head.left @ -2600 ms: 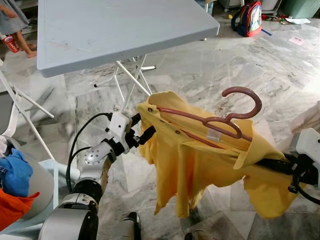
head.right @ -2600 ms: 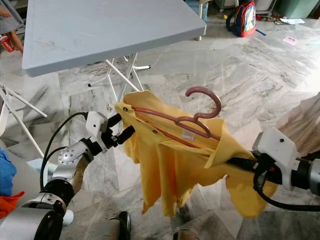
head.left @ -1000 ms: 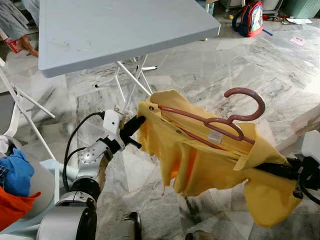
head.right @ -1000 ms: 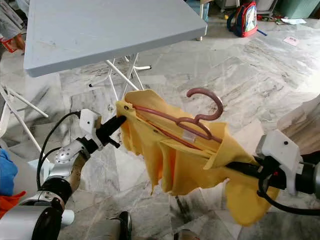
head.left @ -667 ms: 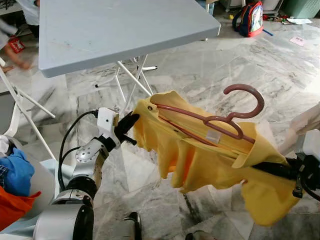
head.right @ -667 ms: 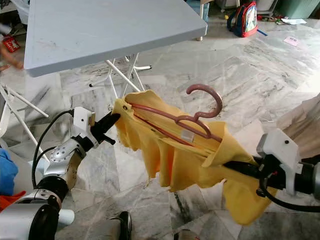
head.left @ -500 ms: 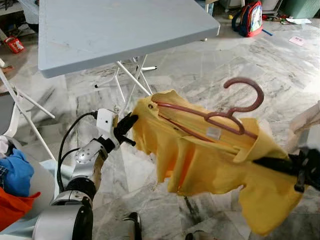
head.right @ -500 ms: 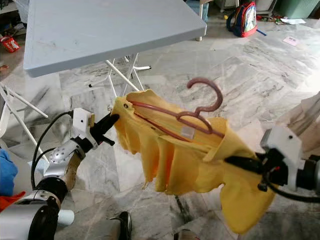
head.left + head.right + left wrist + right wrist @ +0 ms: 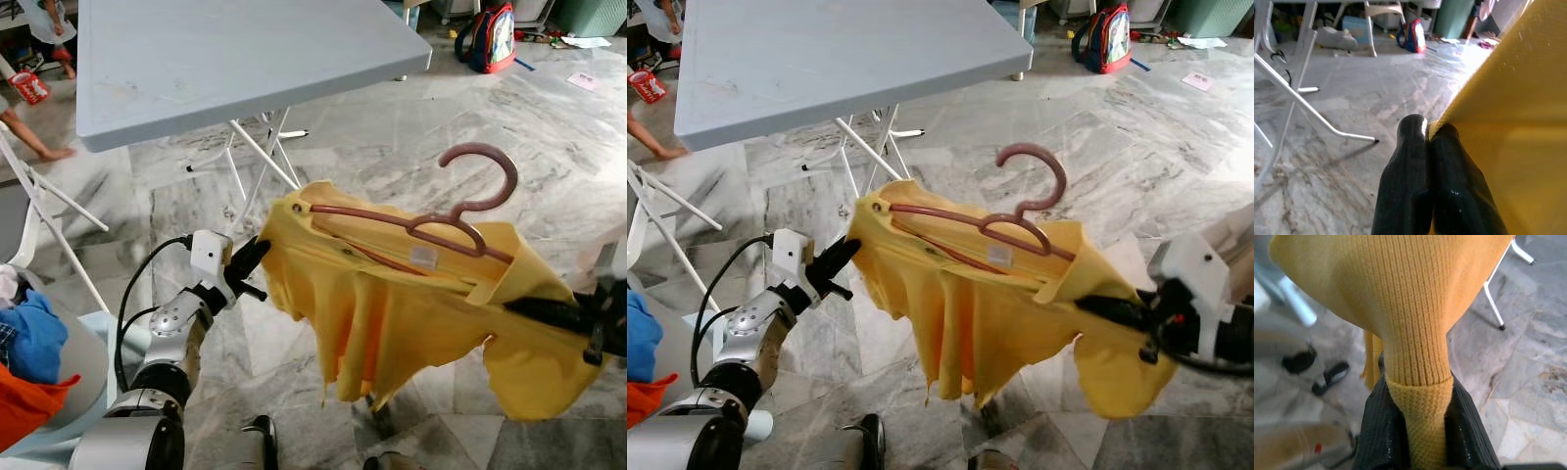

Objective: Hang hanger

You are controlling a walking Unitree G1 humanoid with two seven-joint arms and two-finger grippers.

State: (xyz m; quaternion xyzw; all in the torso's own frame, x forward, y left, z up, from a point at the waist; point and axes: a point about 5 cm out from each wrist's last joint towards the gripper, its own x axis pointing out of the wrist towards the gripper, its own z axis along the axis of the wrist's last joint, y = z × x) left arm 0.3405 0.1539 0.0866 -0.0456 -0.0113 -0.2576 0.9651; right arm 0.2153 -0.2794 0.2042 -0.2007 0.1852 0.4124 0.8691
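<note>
Yellow shirt point(image 9: 411, 313) on pink hanger point(image 9: 431, 215) is held stretched in the air, in front of and below the grey table point(image 9: 225, 59). Left gripper point(image 9: 1427, 132) fingers point(image 9: 1405, 166) are pressed together, pinching the shirt's edge. Right gripper point(image 9: 1420, 396) fingers point(image 9: 1376, 431) are clamped on the shirt by its collar. Backpack point(image 9: 1414, 36) is seen in the left wrist view.

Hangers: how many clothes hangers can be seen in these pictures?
1. The reddish-brown plastic hanger sits inside the collar of the yellow knit shirt, held up between the left gripper and right gripper. Others may be hidden outside the views.
</note>
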